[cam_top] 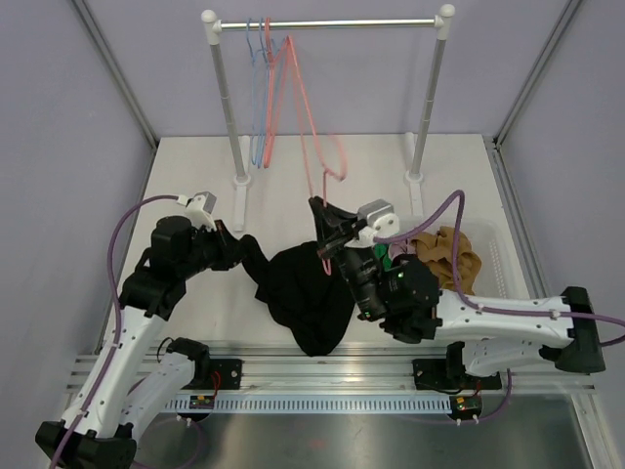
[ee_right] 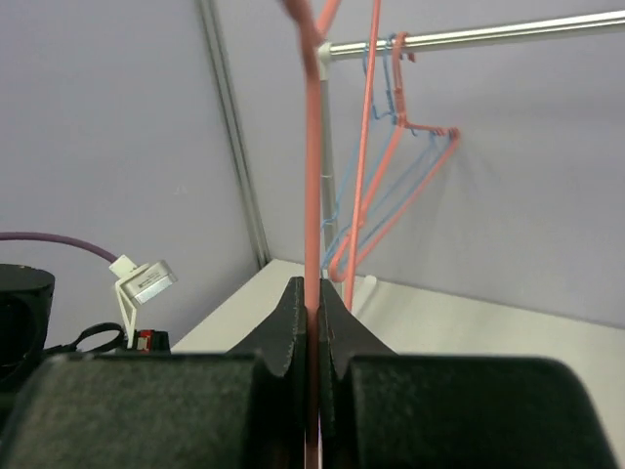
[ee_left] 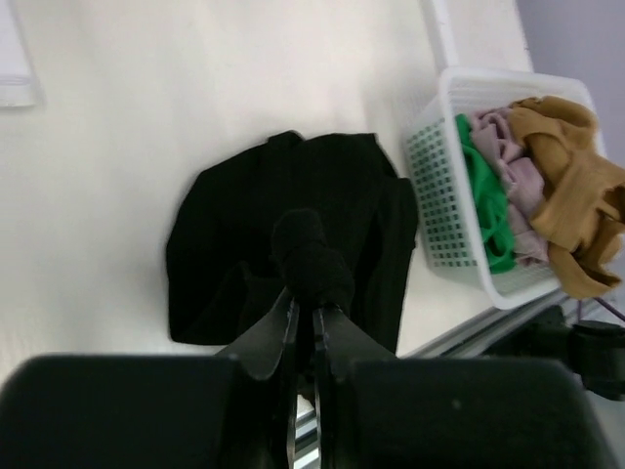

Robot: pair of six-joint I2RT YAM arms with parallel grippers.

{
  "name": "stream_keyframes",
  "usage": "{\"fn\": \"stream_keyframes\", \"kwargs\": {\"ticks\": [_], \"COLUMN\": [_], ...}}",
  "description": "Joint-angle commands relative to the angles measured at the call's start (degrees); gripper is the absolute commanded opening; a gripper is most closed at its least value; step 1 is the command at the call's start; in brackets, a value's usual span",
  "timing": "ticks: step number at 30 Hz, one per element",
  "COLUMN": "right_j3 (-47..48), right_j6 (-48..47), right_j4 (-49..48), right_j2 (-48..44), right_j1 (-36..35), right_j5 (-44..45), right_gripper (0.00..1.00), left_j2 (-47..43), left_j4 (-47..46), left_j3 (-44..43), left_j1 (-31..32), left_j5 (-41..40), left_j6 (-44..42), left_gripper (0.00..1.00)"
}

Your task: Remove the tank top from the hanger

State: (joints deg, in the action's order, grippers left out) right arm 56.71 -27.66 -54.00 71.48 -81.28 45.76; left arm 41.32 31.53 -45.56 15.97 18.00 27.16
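Two pinches at once. My left gripper is pressed together on a rolled fold of the black tank top; my wrist view shows cloth wedged between the fingers. The tank top lies bunched on the table at 3 o'clock from that gripper, between my arms. At 12 o'clock of the heap my right gripper is clamped on the wire of a pink hanger that rises toward the rail where blue hangers hang. I cannot tell whether any cloth is on that wire. At 3 o'clock of the tank top sits a white basket of clothes: green, mauve, tan.
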Motion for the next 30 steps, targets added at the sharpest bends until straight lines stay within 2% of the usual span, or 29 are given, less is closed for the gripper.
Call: {"fn": "stream_keyframes", "kwargs": {"ticks": [1,2,3,4,5,6,7,8,9,10,12,14,21,25,30], "right_j3": [7.97,9.02,10.51,11.40,13.84,15.43,17.45,19.47,23.58,25.89,32.83,39.40,59.18,69.13,87.12], "right_j6": [25.69,31.21,35.53,42.44,45.47,48.11,53.10,54.37,54.90,55.08,54.91,53.59,50.87,47.88,46.56], "right_j4": [31.93,46.29,51.66,61.81,66.34,70.48,78.53,81.48,83.86,87.80,91.16,94.42,100.93,102.24,106.55], "right_j2": [-8.71,-10.12,-12.48,-13.38,-14.00,-13.92,-13.39,-12.60,-10.42,-8.92,-3.74,1.52,17.69,26.06,39.68], "right_j1": [0.76,1.12,1.73,4.08,5.50,7.78,12.15,14.37,15.96,17.10,20.62,25.17,32.57,35.13,39.43], "right_j5": [13.57,12.79,11.04,9.89,8.66,6.12,4.10,1.38,-2.91,-4.17,-7.60,-13.37,-19.12,-19.13,-22.64], "right_gripper": [0.00,0.00,0.00,0.00,0.00,0.00,0.00,0.00,0.00,0.00,0.00,0.00,0.00,0.00,0.00], "left_j2": [0.60,0.86,1.82,2.27,2.97,3.59,4.20,4.12,4.03,3.25,1.67,-0.87,-7.38,-8.62,-8.54], "left_j4": [4.93,6.34,8.79,9.77,10.74,12.05,12.15,11.80,10.84,10.23,7.15,4.18,2.75,2.66,3.28], "left_j3": [-6.63,-7.95,-9.62,-12.07,-13.49,-14.46,-15.69,-15.87,-15.87,-15.61,-13.69,-10.88,-5.34,-4.36,-4.10], "left_j1": [0.29,0.29,0.38,0.38,0.38,0.38,0.38,0.38,0.38,0.38,0.38,0.38,0.29,0.29,0.29], "left_j5": [-4.81,-4.73,-4.21,-4.11,-3.68,-2.63,-2.27,-1.83,-2.00,-2.35,-4.19,-7.60,-19.82,-20.37,-20.81], "left_j6": [-4.03,-6.91,-8.51,-9.83,-12.37,-13.52,-14.23,-15.02,-14.94,-14.68,-14.33,-14.15,-14.15,-13.97,-13.97], "left_gripper": [0.09,0.10,0.12,0.17,0.31,0.36,0.42,0.50,0.63,0.71,0.99,0.99,0.99,0.99,0.99]}}
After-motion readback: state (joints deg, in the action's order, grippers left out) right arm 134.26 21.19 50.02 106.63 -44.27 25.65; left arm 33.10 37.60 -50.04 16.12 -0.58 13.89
